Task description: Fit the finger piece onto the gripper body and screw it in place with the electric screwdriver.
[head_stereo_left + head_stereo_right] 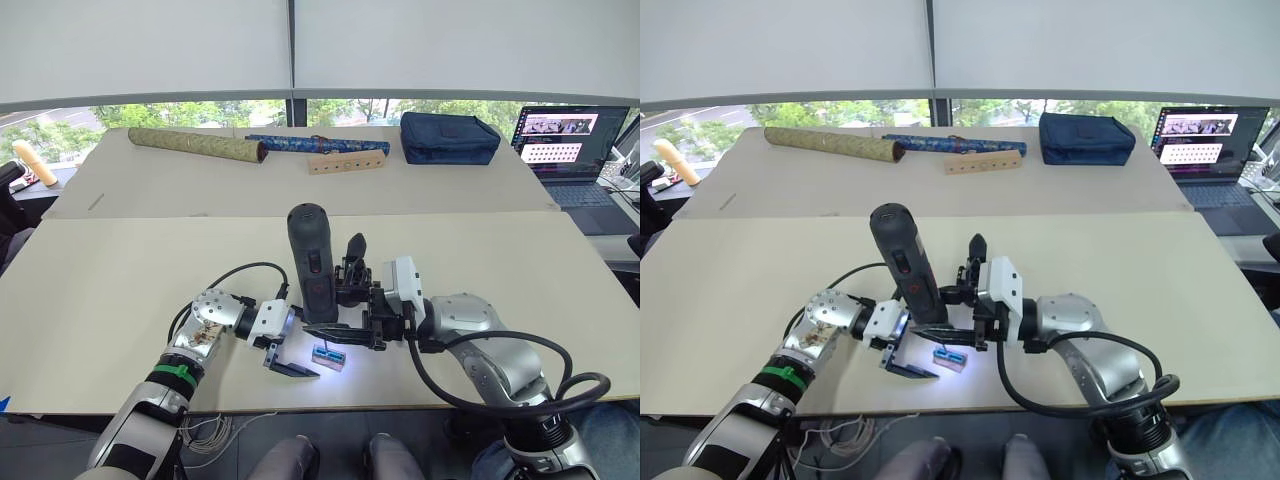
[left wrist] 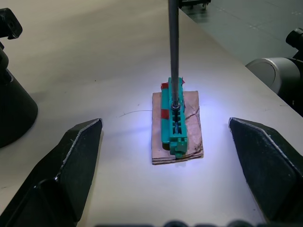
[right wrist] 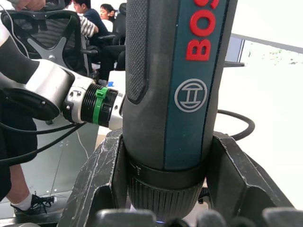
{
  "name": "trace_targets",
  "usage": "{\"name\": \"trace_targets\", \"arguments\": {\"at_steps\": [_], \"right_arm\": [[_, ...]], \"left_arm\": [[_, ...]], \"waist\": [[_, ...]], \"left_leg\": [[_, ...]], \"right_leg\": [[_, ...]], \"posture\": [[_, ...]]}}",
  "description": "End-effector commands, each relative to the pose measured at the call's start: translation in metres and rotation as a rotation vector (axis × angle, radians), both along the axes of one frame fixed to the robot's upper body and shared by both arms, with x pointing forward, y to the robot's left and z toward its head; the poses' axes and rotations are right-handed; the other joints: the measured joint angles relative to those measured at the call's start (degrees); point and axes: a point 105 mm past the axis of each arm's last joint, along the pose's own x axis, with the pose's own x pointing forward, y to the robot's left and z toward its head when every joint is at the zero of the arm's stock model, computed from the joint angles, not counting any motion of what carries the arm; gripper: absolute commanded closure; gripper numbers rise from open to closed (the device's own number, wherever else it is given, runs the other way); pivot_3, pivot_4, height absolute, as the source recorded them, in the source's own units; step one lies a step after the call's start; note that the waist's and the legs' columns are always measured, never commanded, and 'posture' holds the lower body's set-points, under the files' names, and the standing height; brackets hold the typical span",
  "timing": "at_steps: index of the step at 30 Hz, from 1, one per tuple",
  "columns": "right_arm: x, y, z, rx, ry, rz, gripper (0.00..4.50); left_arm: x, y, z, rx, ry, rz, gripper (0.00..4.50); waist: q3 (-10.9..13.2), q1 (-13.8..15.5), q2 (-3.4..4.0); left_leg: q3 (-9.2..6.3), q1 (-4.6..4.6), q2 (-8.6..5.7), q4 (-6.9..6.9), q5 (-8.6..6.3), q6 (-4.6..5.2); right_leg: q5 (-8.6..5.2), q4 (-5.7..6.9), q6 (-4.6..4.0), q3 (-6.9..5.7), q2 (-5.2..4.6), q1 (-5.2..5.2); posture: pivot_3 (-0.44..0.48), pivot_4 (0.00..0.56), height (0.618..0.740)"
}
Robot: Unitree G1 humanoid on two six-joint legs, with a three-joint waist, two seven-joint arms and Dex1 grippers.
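R gripper [image 3: 163,189] is clamped round the electric screwdriver [image 1: 310,262], fingers [image 3: 102,182] pressed on both sides of the barrel just above the ribbed collar; the tool stands near upright, top leaning slightly away from the robot, red button facing the head cam. Its thin bit [image 2: 173,52] comes down onto a tiny green block w/ red bits [image 2: 173,118], which lies on a tan scrap of card [image 2: 191,124] on the worktop [image 1: 120,300], lit by the tool's bluish-white light. Bit tip sits in a slot near the block's middle; can't tell if it's engaged w/ a screw. L gripper [image 2: 161,179] is spread wide, holding nothing, a finger [image 2: 75,161] on either side of the block and well apart from it, tips low by the worktop near the front edge. A dark chunky part, prob. the gripper body [image 1: 352,272], sits just behind the R gripper beside the screwdriver, w/ a black pointed piece [image 1: 355,247] sticking up from it, maybe the finger piece, can't be sure. At the back of the worktop: an olive rolled tube [image 1: 197,146], a blue rolled tube [image 1: 315,145] w/ a tan strip w/ holes [image 1: 346,162] in front, a navy pouch [image 1: 449,138], and a laptop [image 1: 572,140] far R.
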Motion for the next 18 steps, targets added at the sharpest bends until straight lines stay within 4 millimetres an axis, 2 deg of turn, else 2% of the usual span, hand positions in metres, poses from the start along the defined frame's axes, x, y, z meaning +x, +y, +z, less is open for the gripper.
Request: {"name": "trace_targets", "arguments": {"at_steps": [1, 9, 18], "right_arm": [[-0.007, 0.003, 0.010, 0.026, -0.053, 0.022, 2.59], [-0.006, 0.001, 0.019, 0.032, -0.068, 0.020, 2.59], [-0.012, 0.001, 0.062, 0.118, -0.090, 0.014, 2.59]], "left_arm": [[0.003, -0.001, 0.001, 0.017, -0.018, 0.008, 0.00], [0.003, -0.002, 0.006, 0.009, -0.016, 0.006, 0.00], [-0.002, 0.006, 0.031, -0.040, 0.014, 0.042, 0.00]], "waist": [[0.00, 0.01, 0.00], [0.00, 0.00, 0.00], [0.03, -0.42, -0.03]], "left_leg": [[0.00, 0.00, 0.00, 0.00, 0.00, 0.00], [0.00, 0.00, 0.00, -0.02, 0.00, 0.00], [0.00, -0.34, 0.04, -0.03, 0.10, 0.02]], "right_leg": [[0.00, 0.00, 0.00, 0.00, 0.00, 0.00], [0.00, -0.01, 0.01, 0.00, 0.00, 0.00], [0.00, 0.03, 0.00, 0.06, -0.03, -0.17]], "posture": [[0.000, 0.150, 0.740], [0.000, 0.150, 0.740], [0.000, 0.150, 0.740]]}}
